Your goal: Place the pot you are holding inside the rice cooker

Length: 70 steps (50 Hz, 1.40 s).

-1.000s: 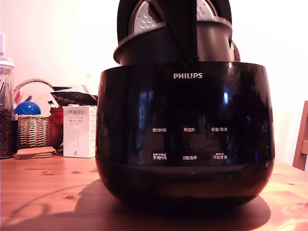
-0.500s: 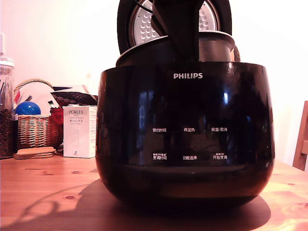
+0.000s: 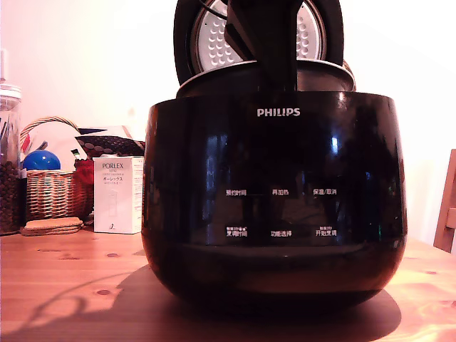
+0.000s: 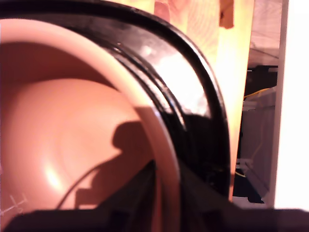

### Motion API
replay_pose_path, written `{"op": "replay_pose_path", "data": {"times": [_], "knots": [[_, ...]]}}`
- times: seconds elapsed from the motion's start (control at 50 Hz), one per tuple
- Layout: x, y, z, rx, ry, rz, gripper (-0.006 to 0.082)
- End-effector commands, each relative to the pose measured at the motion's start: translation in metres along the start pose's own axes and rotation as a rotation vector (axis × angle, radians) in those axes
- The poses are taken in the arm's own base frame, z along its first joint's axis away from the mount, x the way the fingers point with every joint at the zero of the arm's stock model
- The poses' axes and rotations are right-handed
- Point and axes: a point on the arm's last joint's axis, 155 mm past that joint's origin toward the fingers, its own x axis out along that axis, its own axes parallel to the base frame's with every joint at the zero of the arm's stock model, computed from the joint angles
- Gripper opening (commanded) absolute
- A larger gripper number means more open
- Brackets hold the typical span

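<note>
- The pot [image 3: 214, 77] sits low in the mouth of the rice cooker [image 3: 274, 199]; in the exterior view only its dark flared rim shows above the cooker's top edge, higher toward that view's right.
- In the wrist view the pot [image 4: 72, 135] shows a smooth pale inside, lit pinkish, with its light rim curving just inside the cooker's glossy black upper ring [image 4: 193, 101].
- The gripper [image 4: 166, 193] pinches the pot's rim: one dark finger lies inside the pot and the other outside the rim, closed on the wall between them.
- In the exterior view the arm [image 3: 267, 39] comes down as a dark shape in front of the raised lid [image 3: 214, 32], whose white dimpled inner plate stands upright behind the pot.
- The cooker's front carries the PHILIPS name [image 3: 278, 112] and two rows of white button labels.
- The cooker stands on a wooden table [image 3: 64, 285].
- To the exterior view's left, behind the cooker, are a white PORLEX box [image 3: 117, 194], a wicker basket [image 3: 53, 192] holding a blue ball [image 3: 41, 159], and a glass jar [image 3: 8, 164] at the edge.
</note>
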Motion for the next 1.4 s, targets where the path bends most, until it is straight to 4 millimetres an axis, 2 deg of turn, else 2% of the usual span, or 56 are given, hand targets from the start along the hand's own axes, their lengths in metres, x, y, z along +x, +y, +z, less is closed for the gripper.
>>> {"op": "replay_pose_path", "data": {"times": [0.0,0.08,0.24,0.38,0.56,0.62,0.72,0.92,1.14,1.38], "knots": [[0.005,-0.016,0.003,0.008,0.009,-0.048,0.016],[0.004,-0.017,0.001,-0.005,0.018,-0.052,0.0189],[-0.005,-0.022,-0.006,-0.024,0.045,-0.076,0.0191],[-0.02,-0.023,0.01,-0.059,-0.016,-0.083,0.0191],[-0.047,-0.012,0.031,-0.118,-0.102,-0.03,0.0179],[-0.055,-0.008,0.035,-0.136,-0.124,-0.005,0.0137],[-0.071,0.001,0.041,-0.158,-0.164,0.035,-0.0023],[-0.113,0.031,0.042,-0.268,-0.25,0.153,-0.002],[-0.165,0.078,0.015,-0.379,-0.308,0.337,-0.002],[-0.219,0.119,-0.036,-0.514,-0.348,0.504,-0.002]]}}
